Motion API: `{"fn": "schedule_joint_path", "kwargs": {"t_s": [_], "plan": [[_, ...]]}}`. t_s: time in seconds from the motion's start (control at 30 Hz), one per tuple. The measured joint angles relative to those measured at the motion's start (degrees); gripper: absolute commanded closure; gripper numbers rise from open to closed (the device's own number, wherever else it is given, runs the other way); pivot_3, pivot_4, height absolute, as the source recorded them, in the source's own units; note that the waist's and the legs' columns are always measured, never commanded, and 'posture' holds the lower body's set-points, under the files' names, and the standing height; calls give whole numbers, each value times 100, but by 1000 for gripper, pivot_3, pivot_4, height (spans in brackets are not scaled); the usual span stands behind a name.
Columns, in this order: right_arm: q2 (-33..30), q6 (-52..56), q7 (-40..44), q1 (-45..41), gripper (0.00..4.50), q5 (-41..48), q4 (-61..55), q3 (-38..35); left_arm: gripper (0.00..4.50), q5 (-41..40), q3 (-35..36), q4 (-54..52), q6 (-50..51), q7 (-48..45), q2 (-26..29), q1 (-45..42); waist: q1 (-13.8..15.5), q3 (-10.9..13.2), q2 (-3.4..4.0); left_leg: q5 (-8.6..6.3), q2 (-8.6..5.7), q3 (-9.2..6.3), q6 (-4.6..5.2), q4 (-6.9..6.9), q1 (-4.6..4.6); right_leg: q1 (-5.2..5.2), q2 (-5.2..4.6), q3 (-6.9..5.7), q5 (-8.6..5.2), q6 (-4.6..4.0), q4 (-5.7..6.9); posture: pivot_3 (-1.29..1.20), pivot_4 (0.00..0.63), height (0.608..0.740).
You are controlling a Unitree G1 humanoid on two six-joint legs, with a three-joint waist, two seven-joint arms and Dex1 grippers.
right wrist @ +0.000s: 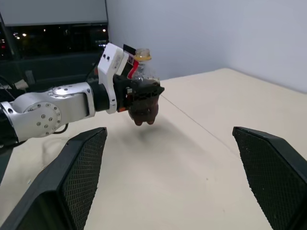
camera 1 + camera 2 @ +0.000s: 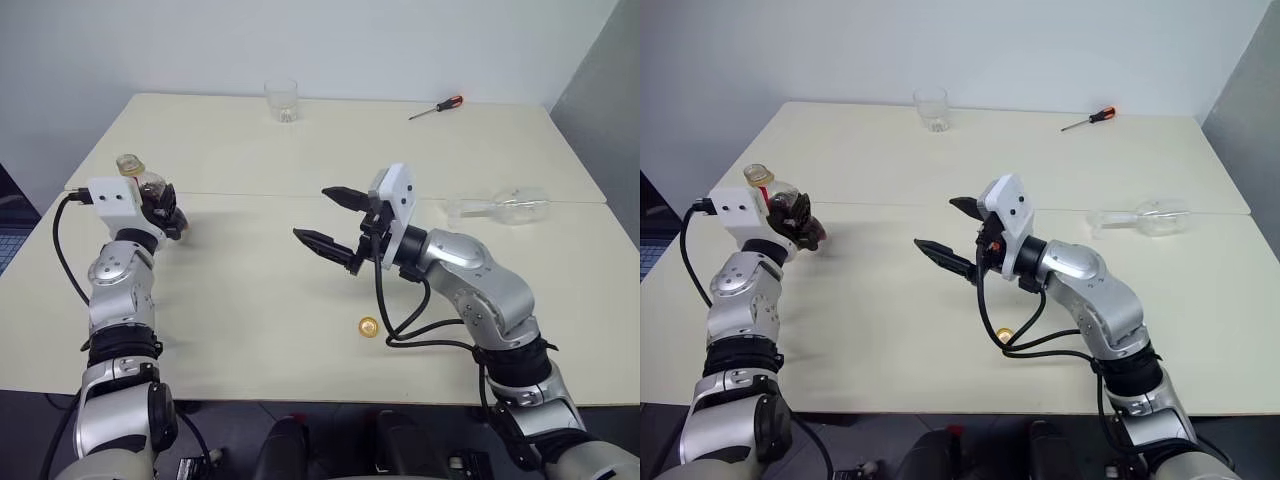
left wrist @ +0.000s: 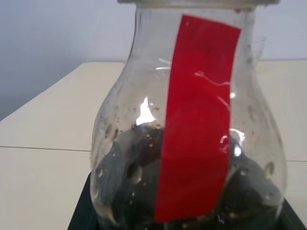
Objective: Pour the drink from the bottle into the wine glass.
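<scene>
Head views: the bottle is held upright, clear of the table, by the left gripper; the right gripper is spread wide and empty, and the wine glass lies on its side at the right. Left wrist view: the drink is seen pooled low behind the red label. Right wrist view: the gripped bottle is framed between the wide fingers.

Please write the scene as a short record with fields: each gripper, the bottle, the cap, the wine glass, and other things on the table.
left gripper: shut on the bottle, held upright above the table
right gripper: open, empty
bottle: no cap on it, dark drink low inside
cap: yellow, lying on the table
wine glass: lying on its side
others: tumbler, screwdriver
</scene>
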Motion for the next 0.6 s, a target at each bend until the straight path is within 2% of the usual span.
{"fn": "schedule_joint_path", "kwargs": {"t_s": [0.27, 0.5, 0.6], "plan": [[48, -37, -60, 9, 19, -208, 68, 7, 2553, -18, 14, 1096, -460, -317, 0, -412, -8, -1, -2, 0, -4, -3, 0, 0, 1, -1, 7, -7, 0, -1, 5, 0, 150, 740], [96, -33, -78, 12, 19, -244, 110, 9, 2553, -40, 24, 1423, -641, -355, 0, -564, -10, -1, -2, 0, -4, -3, 0, 1, 2, -1, 7, -6, 0, -1, 10, 0, 150, 740], [98, -30, -92, 5, 0, -243, 154, 3, 1785, -60, 25, 1432, -644, -399, 0, -569, -10, -1, -3, 0, -3, -2, 0, 1, 2, -1, 7, -6, 0, -1, 10, 0, 150, 740]]}}
